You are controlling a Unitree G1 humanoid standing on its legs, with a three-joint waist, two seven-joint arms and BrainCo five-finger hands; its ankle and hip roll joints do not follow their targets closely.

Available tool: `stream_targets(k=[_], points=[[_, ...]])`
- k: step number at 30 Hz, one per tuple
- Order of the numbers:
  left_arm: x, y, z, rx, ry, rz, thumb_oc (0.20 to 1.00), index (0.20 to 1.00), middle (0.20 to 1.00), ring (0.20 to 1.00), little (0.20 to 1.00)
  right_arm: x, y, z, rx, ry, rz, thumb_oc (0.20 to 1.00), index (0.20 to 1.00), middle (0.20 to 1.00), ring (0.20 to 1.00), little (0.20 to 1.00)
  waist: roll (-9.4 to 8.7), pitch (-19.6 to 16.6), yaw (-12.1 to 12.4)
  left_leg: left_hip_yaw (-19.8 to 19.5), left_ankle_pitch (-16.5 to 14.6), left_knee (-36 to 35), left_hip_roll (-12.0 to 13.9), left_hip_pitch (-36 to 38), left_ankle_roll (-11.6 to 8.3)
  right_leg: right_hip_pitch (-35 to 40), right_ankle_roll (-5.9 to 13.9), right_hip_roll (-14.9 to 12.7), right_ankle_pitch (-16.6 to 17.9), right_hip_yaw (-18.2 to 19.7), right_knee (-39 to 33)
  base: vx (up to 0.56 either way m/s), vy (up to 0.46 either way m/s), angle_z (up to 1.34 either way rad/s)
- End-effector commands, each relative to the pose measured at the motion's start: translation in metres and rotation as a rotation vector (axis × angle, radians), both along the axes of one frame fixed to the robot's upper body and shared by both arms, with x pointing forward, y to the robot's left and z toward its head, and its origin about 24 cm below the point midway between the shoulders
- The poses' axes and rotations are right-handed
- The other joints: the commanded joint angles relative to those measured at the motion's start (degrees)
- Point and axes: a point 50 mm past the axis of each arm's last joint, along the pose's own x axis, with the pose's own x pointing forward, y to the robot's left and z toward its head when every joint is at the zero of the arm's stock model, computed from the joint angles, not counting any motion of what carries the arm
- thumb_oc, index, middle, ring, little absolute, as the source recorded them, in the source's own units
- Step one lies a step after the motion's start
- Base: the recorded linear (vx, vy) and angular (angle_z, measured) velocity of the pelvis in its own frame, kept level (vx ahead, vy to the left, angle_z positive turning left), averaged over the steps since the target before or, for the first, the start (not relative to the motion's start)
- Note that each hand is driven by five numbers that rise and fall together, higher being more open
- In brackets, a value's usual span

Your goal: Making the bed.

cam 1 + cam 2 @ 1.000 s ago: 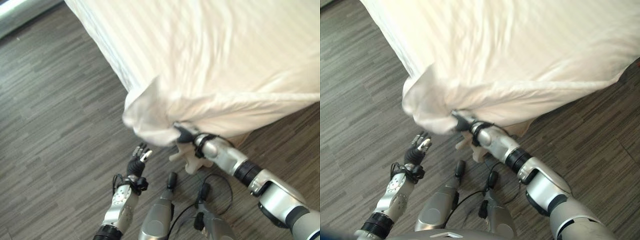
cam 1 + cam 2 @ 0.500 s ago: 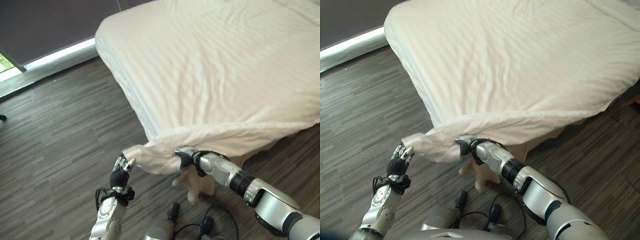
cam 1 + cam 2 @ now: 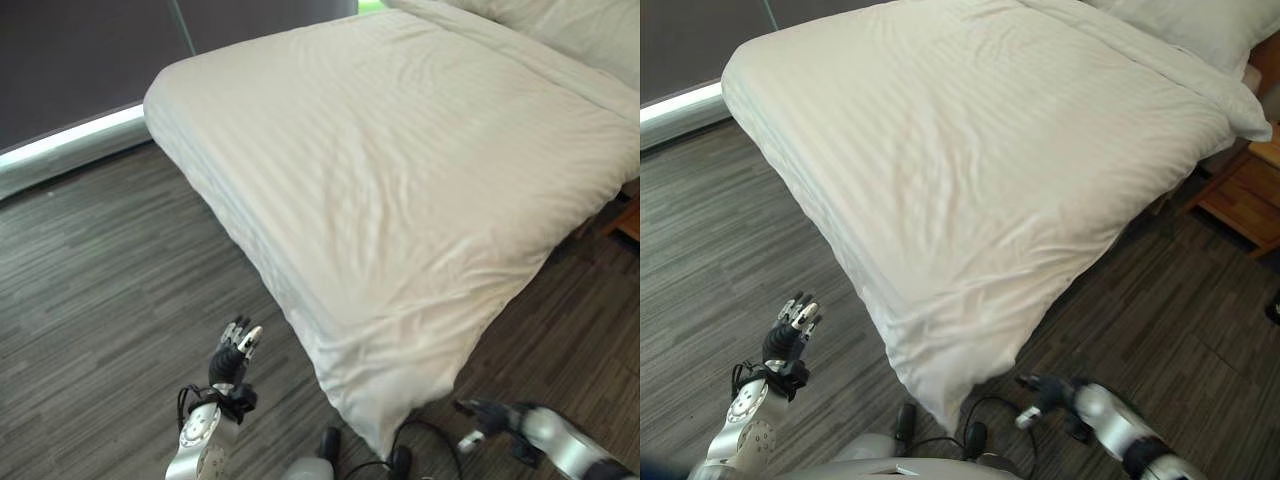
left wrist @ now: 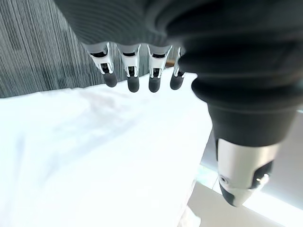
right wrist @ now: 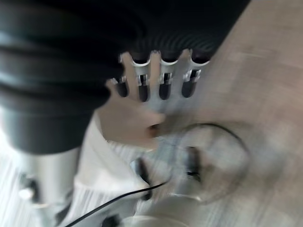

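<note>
Here, your white striped cotton duvet (image 3: 400, 190) lies spread flat over the bed (image 3: 830, 235), covering it from the far end down to the near corner, where the cloth hangs in a loose crumpled fold (image 3: 385, 400) toward the dark grey wood-plank floor (image 3: 100, 280). Neither hand touches it. At the far right of the bed you can see white pillows (image 3: 1190, 25) lying along the head end, and just beside that end stands a brown wooden nightstand (image 3: 1240, 195).

Your left hand (image 3: 232, 352) is raised above the floor, near the bed's left side but apart from the hanging cloth; its fingers (image 4: 131, 78) are straight and spread, holding nothing. Your right hand (image 3: 1048, 390) sits low over the floor, just beside the drooping corner of the duvet and clear of it; its fingers (image 5: 163, 85) are extended and empty as well.

Along the far left runs a bright strip of floor-level window frame (image 3: 60, 150) under a dark wall.
</note>
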Motion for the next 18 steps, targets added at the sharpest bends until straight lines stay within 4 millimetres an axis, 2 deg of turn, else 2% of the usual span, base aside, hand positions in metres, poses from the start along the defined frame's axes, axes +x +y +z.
stream_targets(k=[1, 2, 3, 4, 6, 7, 9, 10, 11, 12, 13, 14, 15, 16, 17, 18], points=[[0.012, 0.003, 0.017, 0.028, -0.099, -0.04, 1.0, 1.0, 1.0, 1.0, 1.0, 0.002, -0.009, -0.001, -0.021, 0.015, -0.02, 1.0, 1.0, 1.0, 1.0, 1.0, -0.26, -0.2, -0.3, -0.6, 0.0, 0.6, 1.2, 1.3, -0.94, -0.4, 3.4, -3.5, 1.6, 2.7, 3.1, 0.04, -0.002, -0.07], [0.012, 0.003, 0.017, 0.027, -0.098, -0.042, 1.0, 1.0, 1.0, 1.0, 1.0, 0.001, -0.009, -0.002, -0.021, 0.014, -0.021, 1.0, 1.0, 1.0, 1.0, 1.0, -0.25, -0.2, -0.2, -0.6, 0.0, 0.6, 1.2, 1.3, -0.94, -0.4, 3.4, -3.5, 1.6, 2.7, 3.1, 0.03, -0.008, -0.09], [0.011, 0.007, 0.018, 0.029, -0.097, -0.023, 1.0, 1.0, 1.0, 1.0, 1.0, -0.006, -0.037, 0.006, -0.071, -0.032, -0.171, 1.0, 1.0, 1.0, 1.0, 1.0, -0.23, -0.4, -0.9, -0.4, -0.1, 0.6, 1.3, 1.4, -1.01, -0.2, 3.47, -3.4, 1.8, 2.9, 2.8, 0.03, -0.002, -0.09], [0.009, 0.01, 0.018, 0.032, -0.098, -0.011, 1.0, 1.0, 1.0, 1.0, 1.0, -0.004, -0.047, 0.014, -0.076, -0.089, -0.245, 1.0, 1.0, 1.0, 1.0, 1.0, -0.24, -0.5, -1.4, -0.2, -0.1, 0.6, 1.4, 1.4, -1.07, -0.2, 3.5, -3.5, 1.9, 3.1, 2.6, 0.04, -0.001, -0.11], [0.007, 0.015, 0.019, 0.03, -0.1, 0.022, 1.0, 1.0, 1.0, 1.0, 1.0, 0.006, -0.069, 0.04, -0.064, -0.292, -0.431, 1.0, 1.0, 1.0, 1.0, 1.0, -0.09, -0.4, -2.2, 0.4, -0.2, 0.6, 1.5, 1.7, -1.11, -0.2, 3.55, -3.3, 2.0, 3.7, 2.5, 0.03, 0.002, -0.1], [0.006, 0.017, 0.02, 0.031, -0.105, 0.039, 1.0, 1.0, 1.0, 1.0, 1.0, 0.012, -0.074, 0.051, -0.053, -0.374, -0.463, 1.0, 1.0, 1.0, 1.0, 1.0, -0.1, -0.6, -2.6, 0.6, -0.2, 0.6, 1.5, 1.4, -1.12, -0.5, 3.63, -3.3, 2.3, 4.0, 2.3, 0.02, -0.001, -0.1], [0.004, 0.022, 0.021, 0.038, -0.107, 0.06, 1.0, 1.0, 1.0, 1.0, 1.0, 0.03, -0.077, 0.087, -0.045, -0.554, -0.431, 1.0, 1.0, 1.0, 1.0, 1.0, -0.01, -0.8, -3.4, 1.2, -0.4, 0.6, 1.6, 1.4, -1.16, -0.7, 3.67, -3.2, 2.4, 4.6, 2.0, 0.02, -0.002, -0.16], [0.004, 0.023, 0.021, 0.038, -0.112, 0.068, 1.0, 1.0, 1.0, 1.0, 1.0, 0.037, -0.077, 0.104, 0.008, -0.648, -0.45, 1.0, 1.0, 1.0, 1.0, 1.0, 0.03, -0.8, -3.7, 1.6, -0.4, 0.6, 1.6, 1.4, -1.18, -0.8, 3.76, -3.1, 2.6, 4.8, 1.7, 0.02, -0.006, -0.2], [0.004, 0.022, 0.022, 0.033, -0.121, 0.071, 1.0, 1.0, 1.0, 1.0, 1.0, 0.043, -0.072, 0.116, 0.134, -0.725, -0.491, 1.0, 1.0, 1.0, 1.0, 1.0, 0.07, -0.8, -3.9, 1.9, -0.4, 0.6, 1.7, 1.3, -1.22, -1.0, 3.83, -3.1, 2.9, 5.0, 1.4, 0.01, -0.01, -0.23], [0.003, 0.021, 0.022, 0.027, -0.126, 0.068, 1.0, 1.0, 1.0, 1.0, 1.0, 0.046, -0.067, 0.123, 0.216, -0.764, -0.502, 1.0, 1.0, 1.0, 1.0, 1.0, 0.13, -0.8, -3.8, 2.1, -0.4, 0.6, 1.7, 1.2, -1.24, -1.1, 3.83, -3.1, 3.0, 5.2, 1.2, 0.01, -0.009, -0.18], [0.003, 0.021, 0.022, 0.027, -0.126, 0.068, 1.0, 1.0, 1.0, 1.0, 1.0, 0.046, -0.067, 0.123, 0.216, -0.764, -0.502, 1.0, 1.0, 1.0, 1.0, 1.0, 0.13, -0.8, -3.8, 2.1, -0.4, 0.6, 1.7, 1.2, -1.24, -1.1, 3.83, -3.1, 3.0, 5.2, 1.2, 0.0, -0.003, -0.15], [0.001, 0.021, 0.023, 0.01, -0.138, 0.075, 1.0, 1.0, 1.0, 1.0, 1.0, 0.056, -0.049, 0.142, 0.432, -0.834, -0.49, 1.0, 1.0, 1.0, 1.0, 1.0, 0.15, -0.7, -4.0, 2.5, -0.3, 0.6, 1.7, 1.0, -1.32, -1.5, 3.84, -3.0, 3.2, 5.7, 1.0, -0.01, -0.008, -0.07], [-0.001, 0.018, 0.023, -0.01, -0.146, 0.059, 1.0, 1.0, 1.0, 1.0, 1.0, 0.062, -0.022, 0.147, 0.665, -0.808, -0.426, 0.576, 0.576, 0.576, 0.576, 0.576, 0.15, -0.6, -3.8, 2.9, -0.1, 0.6, 1.7, 0.6, -1.49, -2.1, 3.88, -2.9, 3.6, 5.9, 0.7, 0.0, 0.0, 0.0], [-0.003, 0.018, 0.023, -0.011, -0.146, 0.047, 1.0, 1.0, 1.0, 1.0, 1.0, 0.065, -0.005, 0.152, 0.762, -0.771, -0.352, 0.2, 0.2, 0.2, 0.2, 0.2, 0.18, -0.6, -3.6, 3.1, 0.0, 0.6, 1.7, 0.3, -1.58, -2.5, 3.92, -2.9, 3.6, 6.0, 0.7, -0.02, -0.015, -0.13], [-0.003, 0.018, 0.023, -0.011, -0.146, 0.047, 1.0, 1.0, 1.0, 1.0, 1.0, 0.065, -0.005, 0.152, 0.762, -0.77, -0.351, 0.2, 0.2, 0.2, 0.2, 0.2, 0.18, -0.6, -3.6, 3.1, 0.0, 0.6, 1.7, 0.3, -1.59, -2.5, 3.92, -2.9, 3.6, 6.0, 0.7, -0.03, -0.008, -0.22], [-0.006, 0.013, 0.021, -0.033, -0.139, 0.013, 1.0, 1.0, 1.0, 1.0, 1.0, 0.069, 0.029, 0.152, 0.902, -0.649, -0.235, 0.2, 0.2, 0.2, 0.2, 0.2, 0.5, -0.4, -2.9, 3.3, 0.2, 0.6, 1.7, -0.3, -1.76, -3.2, 3.96, -2.9, 3.7, 6.2, 0.7, -0.03, -0.002, -0.21]])
